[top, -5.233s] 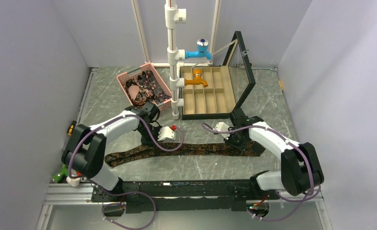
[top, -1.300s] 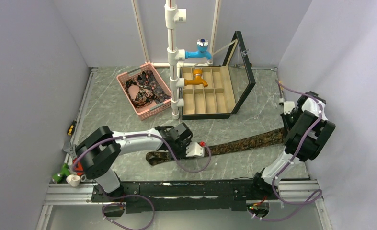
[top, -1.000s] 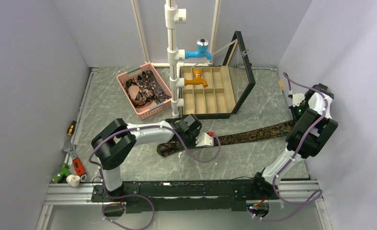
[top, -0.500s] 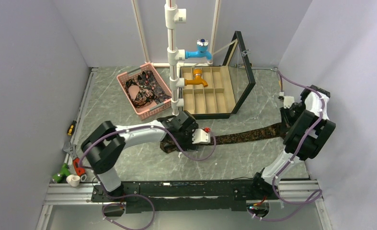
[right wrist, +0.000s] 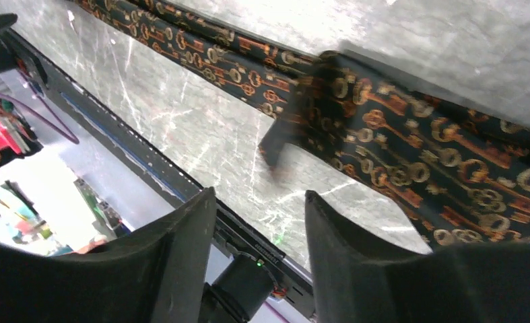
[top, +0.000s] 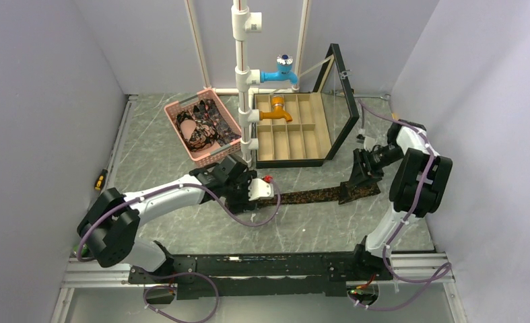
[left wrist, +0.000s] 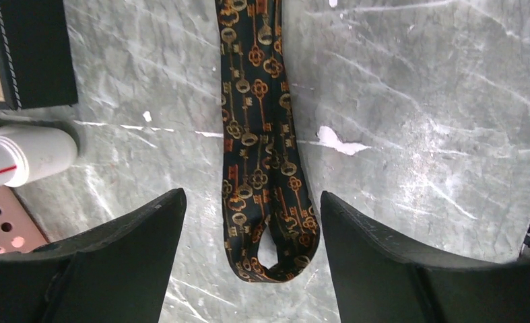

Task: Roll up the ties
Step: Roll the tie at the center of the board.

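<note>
Tie: one tie (top: 316,195) lies flat across the middle of the table (top: 316,232), its narrow left end folded into a small loop.
Progress: I judge the rolling hardly begun; more ties (top: 205,121) sit in the pink basket (top: 179,108), far-left.
Left gripper (left wrist: 252,195): jaws apart, astride the loop.
Right gripper (right wrist: 260,195): jaws apart, holding nothing.
Surface: grey marbled.
Room: pale walls (top: 46,101).
</note>
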You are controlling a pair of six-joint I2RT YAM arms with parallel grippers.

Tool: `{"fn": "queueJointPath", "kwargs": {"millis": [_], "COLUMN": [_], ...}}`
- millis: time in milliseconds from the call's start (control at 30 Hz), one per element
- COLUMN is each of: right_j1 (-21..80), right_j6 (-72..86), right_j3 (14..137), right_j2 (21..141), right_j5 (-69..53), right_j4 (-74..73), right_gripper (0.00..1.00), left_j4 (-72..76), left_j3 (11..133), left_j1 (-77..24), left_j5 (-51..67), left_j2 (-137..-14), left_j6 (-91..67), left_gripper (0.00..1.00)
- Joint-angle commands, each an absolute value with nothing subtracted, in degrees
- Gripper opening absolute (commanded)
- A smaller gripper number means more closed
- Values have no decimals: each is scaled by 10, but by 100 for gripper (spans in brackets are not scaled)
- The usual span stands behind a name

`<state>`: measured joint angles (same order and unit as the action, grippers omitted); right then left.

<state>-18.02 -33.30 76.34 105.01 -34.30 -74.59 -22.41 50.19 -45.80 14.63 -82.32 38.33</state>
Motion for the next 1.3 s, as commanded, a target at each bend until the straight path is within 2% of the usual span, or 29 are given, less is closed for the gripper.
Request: {"fn": "queueJointPath", "kwargs": {"millis": [0,33,100,367,533,600,667,767,867,1200,1233,1267], "right_j1": [-236,-242,-262,-269,-250,-249,-250,-258,-282,-352,-353,-353], "right_j6": [-353,-361,-364,-287,-286,-289,-294,-307,-320,-395,-398,-400], "right_j3": [788,797,807,793,782,779,778,771,772,797,802,807], "right_j2": [1052,1052,1050,1057,1089,1102,1116,1120,1113,1074,1072,1068], "right_j5": [-348,-339,-316,-176,-172,-185,-199,-202,-180,-51,-47,-51], "right_j4": [-773,-780,-775,-629,-594,-587,-592,-599,-602,-575,-576,-581], "right_gripper": [62,67,68,67,67,63,55,34,0,0,8,28], "left_j4": [-228,-227,-226,-211,-212,-208,-204,-206,-206,-173,-168,-163], "left_j3": [490,487,479,432,417,411,405,401,399,386,384,383], "left_j1": [-444,-441,-437,-436,-432,-430,-427,-420,-418,-417,-418,-418], "left_j5": [169,170,173,177,187,188,186,189,188,193,190,186], "left_j2": [-794,-791,-785,-747,-721,-710,-702,-696,-693,-683,-682,-681], "left_j6": [390,389,391,412,420,424,423,422,421,421,423,423], "left_gripper": [80,81,81,82,83,83,83,83,82,86,87,88]}}
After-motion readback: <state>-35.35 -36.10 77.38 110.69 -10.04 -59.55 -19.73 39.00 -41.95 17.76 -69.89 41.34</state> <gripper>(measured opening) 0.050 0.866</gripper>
